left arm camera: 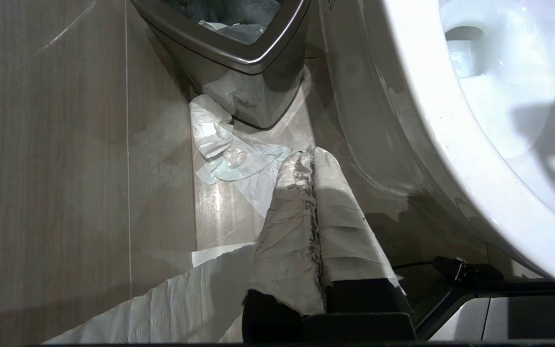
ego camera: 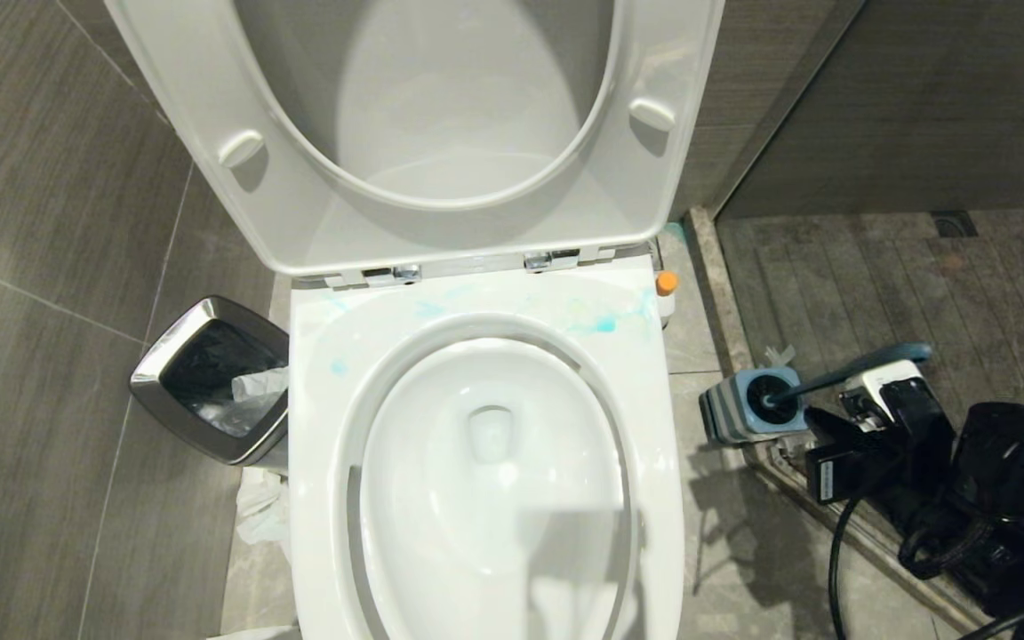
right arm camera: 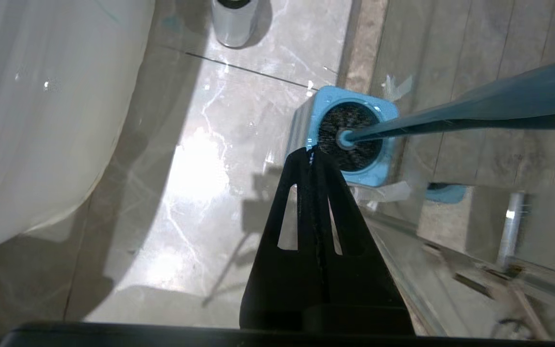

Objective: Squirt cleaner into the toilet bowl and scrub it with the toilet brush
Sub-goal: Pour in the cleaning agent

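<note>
Head view, toilet bowl (ego camera: pixel 485 498): centre of the picture, seat and lid raised at 12 o'clock.
Head view, blue smears (ego camera: pixel 596 322): turquoise traces on the ledge behind the bowl, at 1 o'clock from the bowl's middle; no blue visible in the water.
Head view, cleaner (ego camera: pixel 667 293): small white bottle with orange cap, upright just beside the toilet's rear corner, at 2 o'clock from the bowl.
Head view, toilet brush (ego camera: pixel 841 372): at 3 o'clock from the bowl, head seated in its holder (ego camera: pixel 748 411), handle slanting toward the right arm.
Head view, right gripper (ego camera: pixel 810 418): just beside the holder; the handle passes above it, not grasped.
Head view, bin (ego camera: pixel 210 378): steel-rimmed, at 9 o'clock from the bowl.

Left wrist view, left gripper (left arm camera: pixel 310 156): taped fingers pressed together, holding nothing, short of the bin (left arm camera: pixel 239 53), beside the bowl's outer wall (left arm camera: pixel 451 144).
Left wrist view, tissue (left arm camera: pixel 229 154): crumpled on the floor beside the bin.

Right wrist view, right gripper (right arm camera: pixel 310 153): black fingers clenched together, empty, tips at the holder's near rim (right arm camera: pixel 383 166).
Right wrist view, toilet brush (right arm camera: pixel 475 108): handle runs off past the fingers; black bristles sit in the holder.

Progress, judged: the squirting looks done or partly done, going by the smears.
Remaining, judged: open the fingers, take the handle, lift the brush out, scrub the bowl.
</note>
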Controlling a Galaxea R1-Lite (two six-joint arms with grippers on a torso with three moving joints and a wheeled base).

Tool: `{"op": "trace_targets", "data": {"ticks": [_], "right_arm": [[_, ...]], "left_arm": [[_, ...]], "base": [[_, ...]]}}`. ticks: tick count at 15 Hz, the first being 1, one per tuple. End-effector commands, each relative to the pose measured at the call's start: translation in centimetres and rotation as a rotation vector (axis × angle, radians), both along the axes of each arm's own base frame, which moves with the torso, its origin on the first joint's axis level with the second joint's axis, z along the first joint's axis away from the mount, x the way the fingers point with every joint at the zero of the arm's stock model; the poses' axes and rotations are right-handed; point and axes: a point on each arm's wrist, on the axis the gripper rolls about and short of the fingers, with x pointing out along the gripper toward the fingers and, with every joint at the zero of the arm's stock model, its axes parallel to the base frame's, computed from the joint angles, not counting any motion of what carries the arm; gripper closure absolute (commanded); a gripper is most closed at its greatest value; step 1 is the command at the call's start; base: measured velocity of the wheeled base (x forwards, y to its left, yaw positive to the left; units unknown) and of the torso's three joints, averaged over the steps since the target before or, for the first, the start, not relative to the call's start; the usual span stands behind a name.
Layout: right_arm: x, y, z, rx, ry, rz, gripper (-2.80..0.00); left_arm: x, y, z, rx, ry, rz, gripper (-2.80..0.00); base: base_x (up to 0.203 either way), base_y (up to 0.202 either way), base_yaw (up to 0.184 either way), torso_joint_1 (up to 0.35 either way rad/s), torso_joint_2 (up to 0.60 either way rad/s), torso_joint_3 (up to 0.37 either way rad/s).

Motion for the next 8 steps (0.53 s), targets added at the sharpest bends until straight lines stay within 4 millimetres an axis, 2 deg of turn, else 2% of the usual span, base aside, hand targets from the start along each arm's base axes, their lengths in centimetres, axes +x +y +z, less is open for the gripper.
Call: {"op": "trace_targets", "data": {"ticks": [1, 3, 8], "right_arm": [[0.6, 0.3, -1.7, -0.001, 0.009, 0.001, 0.00], [1.0, 0.4, -3.2, 0.008, 0.032, -0.009, 0.00], [1.4, 0.5, -4.5, 0.026, 0.075, -0.020, 0.00]], "left_arm": [[0.0, 0.0, 0.0, 0.000, 0.002, 0.000, 0.00], [0.0, 0.0, 0.0, 0.000, 0.002, 0.000, 0.00], [0.0, 0.0, 0.0, 0.000, 0.002, 0.000, 0.00]], "base": [[0.000, 0.000, 0.000, 0.000, 0.00, 0.000], [0.000, 0.000, 0.000, 0.000, 0.00, 0.000], [0.000, 0.000, 0.000, 0.000, 0.00, 0.000]]}}
